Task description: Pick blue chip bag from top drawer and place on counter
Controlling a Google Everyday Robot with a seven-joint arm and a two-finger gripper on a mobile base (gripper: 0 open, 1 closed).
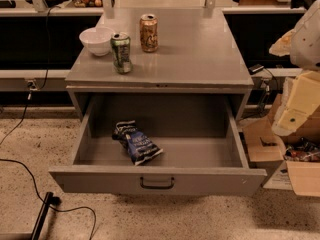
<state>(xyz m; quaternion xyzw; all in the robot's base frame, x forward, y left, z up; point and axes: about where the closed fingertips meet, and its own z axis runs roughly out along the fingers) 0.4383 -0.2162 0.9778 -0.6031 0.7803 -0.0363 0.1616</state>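
Note:
The blue chip bag (pixel 136 143) lies crumpled on the floor of the open top drawer (pixel 155 176), left of its middle, tilted with one end toward the front. The drawer is pulled fully out, and its dark pull handle (pixel 157 183) is in the middle of the front panel. The counter (pixel 195 54) is the grey cabinet top just behind and above the drawer. My gripper (pixel 295 109) shows as a cream, blocky part at the right edge of the view. It is outside the drawer, well right of the bag, and holds nothing that I can see.
On the counter's left part stand a green can (pixel 121 52), an orange can (pixel 148 32) and a white bowl (pixel 96 40). Cardboard boxes (pixel 300 176) sit on the floor to the right of the drawer. Black cables (pixel 30 176) run over the floor at the left.

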